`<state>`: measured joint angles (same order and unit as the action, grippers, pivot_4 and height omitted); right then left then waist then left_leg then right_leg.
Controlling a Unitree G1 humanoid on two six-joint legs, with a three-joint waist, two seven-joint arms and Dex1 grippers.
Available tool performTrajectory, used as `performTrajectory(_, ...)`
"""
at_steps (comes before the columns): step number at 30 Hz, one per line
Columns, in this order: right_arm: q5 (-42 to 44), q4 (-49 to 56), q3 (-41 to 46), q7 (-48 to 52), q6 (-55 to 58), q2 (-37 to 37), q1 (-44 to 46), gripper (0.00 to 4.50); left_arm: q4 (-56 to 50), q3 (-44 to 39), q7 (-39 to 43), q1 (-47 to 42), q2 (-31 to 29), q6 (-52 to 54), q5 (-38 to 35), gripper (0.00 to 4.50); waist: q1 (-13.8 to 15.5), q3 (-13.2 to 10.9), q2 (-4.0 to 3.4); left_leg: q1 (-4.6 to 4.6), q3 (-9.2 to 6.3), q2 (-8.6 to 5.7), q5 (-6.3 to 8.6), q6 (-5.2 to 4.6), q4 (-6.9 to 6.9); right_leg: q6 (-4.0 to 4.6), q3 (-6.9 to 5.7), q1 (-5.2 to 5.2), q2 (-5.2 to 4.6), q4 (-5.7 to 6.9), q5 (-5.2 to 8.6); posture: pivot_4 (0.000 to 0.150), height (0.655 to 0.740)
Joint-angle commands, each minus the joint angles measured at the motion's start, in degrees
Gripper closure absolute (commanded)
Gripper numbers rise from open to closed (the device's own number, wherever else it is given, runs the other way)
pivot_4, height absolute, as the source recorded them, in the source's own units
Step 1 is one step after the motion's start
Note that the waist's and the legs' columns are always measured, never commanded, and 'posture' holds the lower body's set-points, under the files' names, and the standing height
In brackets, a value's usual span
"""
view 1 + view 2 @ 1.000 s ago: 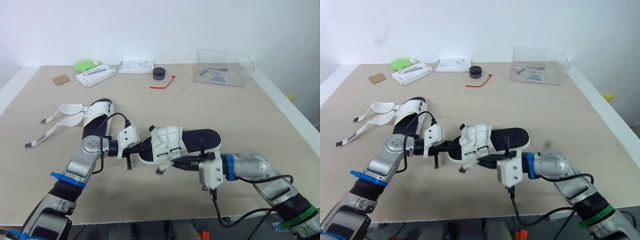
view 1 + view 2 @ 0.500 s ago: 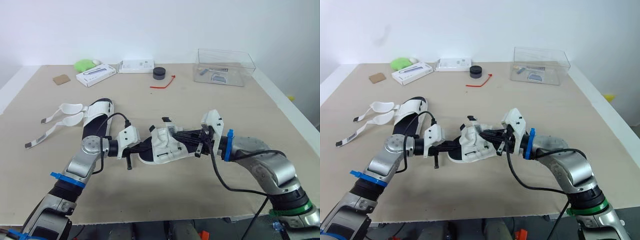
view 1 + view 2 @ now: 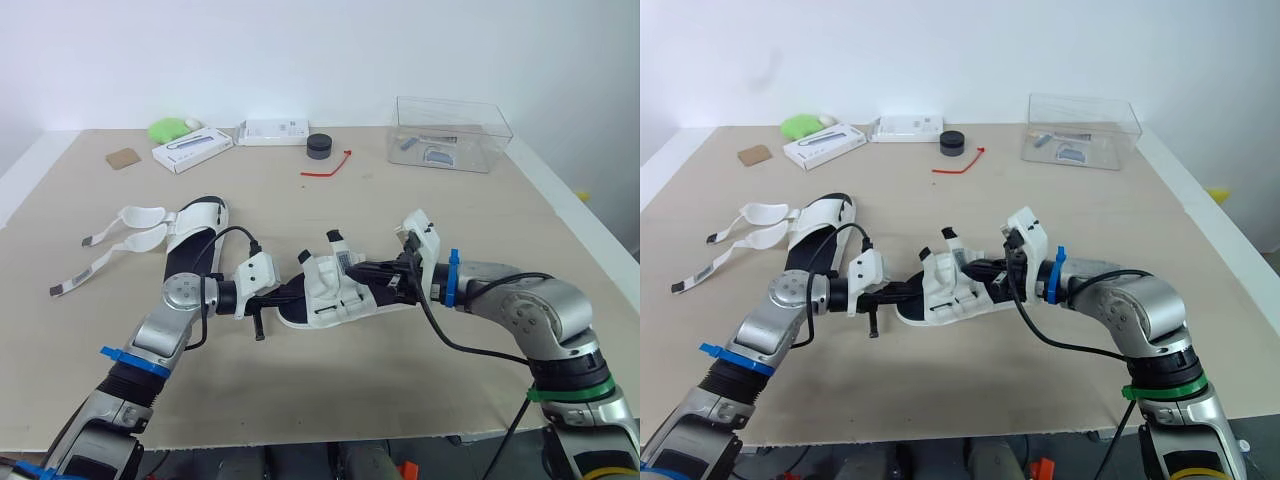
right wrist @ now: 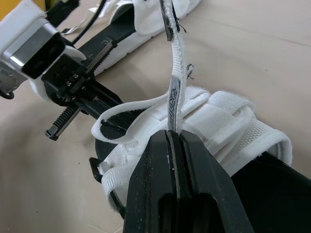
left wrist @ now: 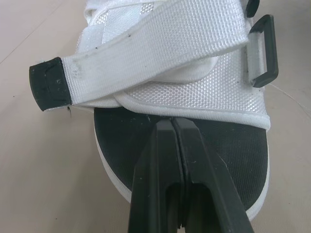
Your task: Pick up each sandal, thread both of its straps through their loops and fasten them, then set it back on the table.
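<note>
- where's the sandal?
- between the two tools, on the table or just above it; i can't tell which.
- left tool?
- clenched, nothing seen between its fingers. the tips lie over the black insole, right against the white upper.
- and the right tool?
- clamped on a strap, whose free end sticks out past its fingertips.
- the other sandal?
- flat on the table beyond the left tool, well apart, straps lying loose.
</note>
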<state>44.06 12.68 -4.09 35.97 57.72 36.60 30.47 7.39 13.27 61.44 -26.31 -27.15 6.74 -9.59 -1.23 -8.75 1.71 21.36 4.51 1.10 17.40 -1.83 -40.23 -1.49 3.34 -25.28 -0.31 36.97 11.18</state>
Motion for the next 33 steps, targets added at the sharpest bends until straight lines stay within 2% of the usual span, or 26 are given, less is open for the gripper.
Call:
performTrajectory(1,-0.89,-0.35,1.78,-0.76,1.33,-0.13,2.02,3.78,-0.14,0.33,-0.14,0.84,0.01,0.81,0.22,4.50,0.00,0.00,0.00,0.01,0.00,0.00,0.00,0.00,0.00,0.00,0.00,0.00,0.00,0.00,0.00,0.150,0.7400)
performTrajectory(2,-1.32,-0.53,1.71,-1.07,1.42,-0.29,2.52,3.56,-0.10,0.36,-0.18,0.81,0.08,0.82,0.24,4.50,0.00,0.00,0.00,0.01,0.01,0.00,0.00,0.00,0.00,0.00,0.01,-0.01,0.00,0.00,0.00,0.150,0.7400)
performTrajectory(5,-2.48,-0.56,1.87,-1.63,1.27,-0.58,3.36,2.09,-0.05,0.38,-0.25,0.77,0.19,0.86,0.21,4.50,-0.01,0.00,0.00,0.01,0.01,0.00,0.00,0.00,0.00,-0.02,0.01,-0.02,0.00,0.00,0.00,0.150,0.7400)
performTrajectory(10,-4.44,0.37,2.22,-1.39,0.20,0.08,4.47,2.09,0.39,0.30,-0.18,0.58,0.22,0.74,0.28,4.50,-0.02,0.00,0.00,0.06,0.00,0.00,0.00,0.00,0.00,-0.03,-0.01,-0.05,0.00,-0.01,0.01,0.150,0.7400)
performTrajectory(16,-12.33,-0.77,0.23,1.41,-9.66,1.09,7.69,2.09,0.60,0.32,-0.20,0.40,0.38,0.69,0.37,4.50,-0.03,0.00,-0.01,0.11,0.01,-0.02,0.01,-0.02,0.00,-0.04,-0.02,-0.07,-0.03,-0.04,0.01,0.150,0.7400)
performTrajectory(20,-13.78,-1.29,-0.88,3.42,-12.31,-0.93,9.10,2.09,1.03,0.31,-0.17,0.02,0.57,0.52,0.46,4.50,-0.03,0.00,0.00,0.10,-0.03,-0.01,0.01,-0.02,0.00,-0.04,-0.06,-0.07,0.00,-0.04,0.02,0.150,0.7400)
performTrajectory(25,-16.79,-5.12,-3.55,4.86,-13.87,-3.25,8.23,4.35,0.69,0.06,-0.28,0.01,0.93,0.63,0.20,4.50,0.00,0.00,0.00,0.14,-0.04,-0.04,0.01,-0.01,0.00,-0.03,-0.07,-0.07,-0.07,-0.05,0.02,0.150,0.7400)
performTrajectory(26,-18.00,-6.64,-4.60,5.65,-14.62,-3.24,8.14,4.47,0.28,-0.11,-0.12,0.23,0.92,0.71,-0.16,4.50,0.00,0.00,0.00,0.14,-0.03,-0.05,0.01,-0.02,0.00,-0.04,-0.07,-0.06,-0.09,-0.06,0.01,0.150,0.7400)
performTrajectory(33,-22.42,-12.57,-7.64,8.77,-14.70,-2.96,10.55,4.47,-1.46,-0.81,0.86,1.18,0.15,0.75,-1.50,4.50,-0.04,-0.01,-0.01,0.14,-0.04,-0.04,0.03,-0.04,0.01,-0.02,-0.08,-0.08,-0.09,-0.09,0.02,0.150,0.7400)
